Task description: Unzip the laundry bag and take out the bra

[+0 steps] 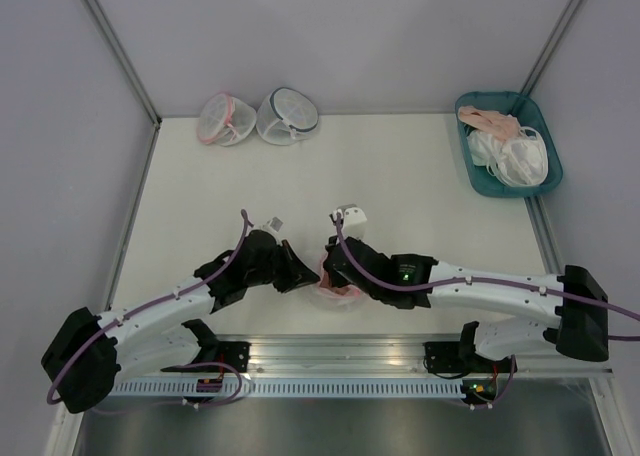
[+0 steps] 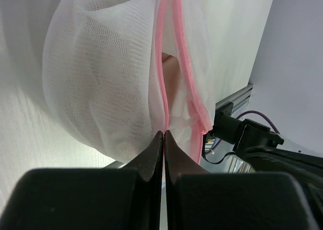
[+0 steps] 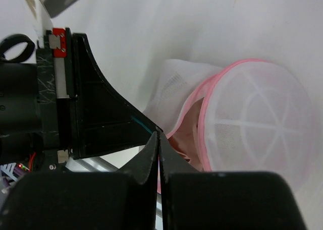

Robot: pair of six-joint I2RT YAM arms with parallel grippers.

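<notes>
The laundry bag, white mesh with a pink zipper rim, lies near the table's front edge between my two grippers. In the left wrist view the bag fills the frame and its rim stands partly parted. The pale peach bra shows in the gap, still inside. My left gripper is shut on the pink rim. In the right wrist view the bag lies to the right, with the bra visible in the opening. My right gripper is shut in the air above the bag's rim, just clear of the left gripper's fingers.
Two more mesh pouches stand at the back left, one pink-trimmed and one grey-trimmed. A teal tray at the back right holds white pouches and pink bras. An aluminium rail runs along the near edge.
</notes>
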